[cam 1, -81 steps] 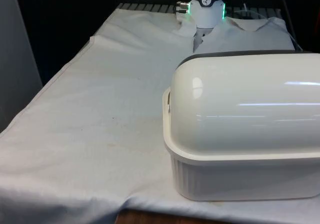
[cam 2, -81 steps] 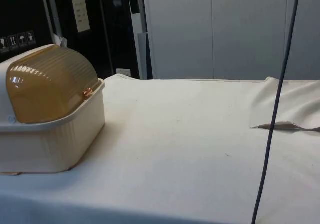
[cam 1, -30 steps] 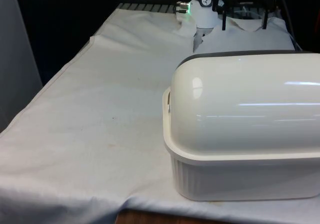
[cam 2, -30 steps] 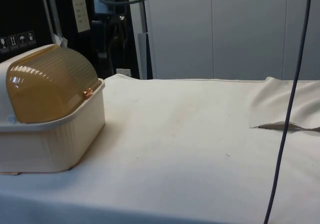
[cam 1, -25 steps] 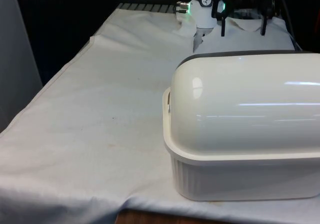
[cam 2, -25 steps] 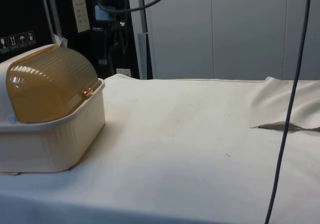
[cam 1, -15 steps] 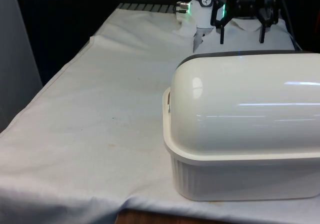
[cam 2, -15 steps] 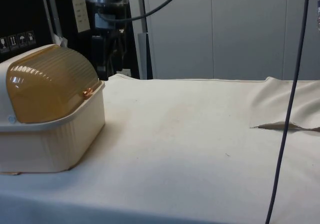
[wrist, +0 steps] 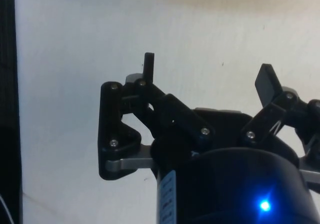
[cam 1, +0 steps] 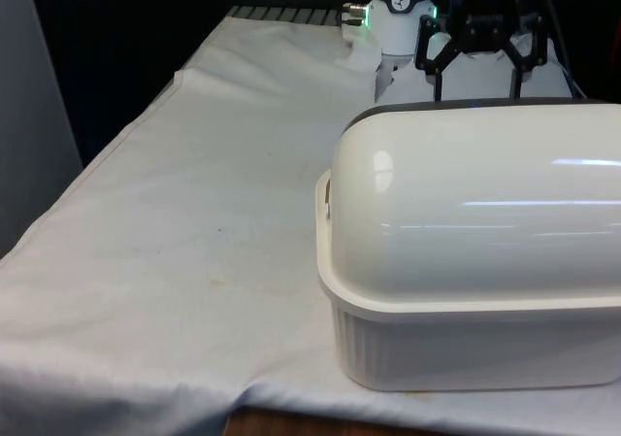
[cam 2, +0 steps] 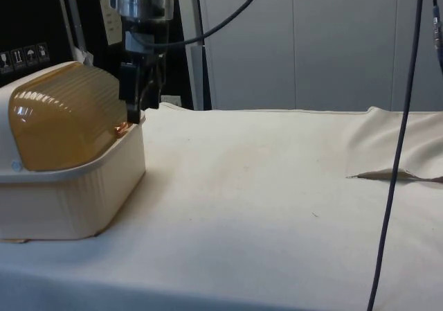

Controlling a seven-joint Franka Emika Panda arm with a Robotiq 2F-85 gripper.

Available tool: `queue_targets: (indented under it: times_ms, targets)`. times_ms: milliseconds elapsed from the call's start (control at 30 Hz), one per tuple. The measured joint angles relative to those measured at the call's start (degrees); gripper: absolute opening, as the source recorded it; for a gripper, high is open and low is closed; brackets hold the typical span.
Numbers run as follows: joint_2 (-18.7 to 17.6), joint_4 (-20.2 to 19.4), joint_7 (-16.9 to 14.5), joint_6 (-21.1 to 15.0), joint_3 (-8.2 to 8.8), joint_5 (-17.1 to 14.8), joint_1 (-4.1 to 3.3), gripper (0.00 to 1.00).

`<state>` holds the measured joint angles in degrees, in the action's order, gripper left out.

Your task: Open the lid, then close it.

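bread box [cam 1: 466,261]: 1 | lid [cam 2: 66,113]: 1 | pincer [cam 1: 475,94]: 1 | table cloth [cam 1: 194,213]: 1

You get even, soft overhead light. Long glare streaks run across bread box [cam 1: 475,232] shell in front view; amber lid [cam 2: 66,117] shows small highlight in side view. White cloth [cam 2: 277,207] bright, shadows faint. Gripper [wrist: 207,74] near-silhouette, edges slightly soft.
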<state>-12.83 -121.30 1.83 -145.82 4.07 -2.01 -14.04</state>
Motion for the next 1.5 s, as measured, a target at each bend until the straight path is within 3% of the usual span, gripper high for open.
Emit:
queue_targets:
  times_ms: [633,1500]
  targets:
    - [-4.6,0.3,-3.2,-9.2,0.00,0.0,0.06,1.00]
    - [-6.2,0.6,-4.6,-10.0,1.03,0.1,0.46,1.00]
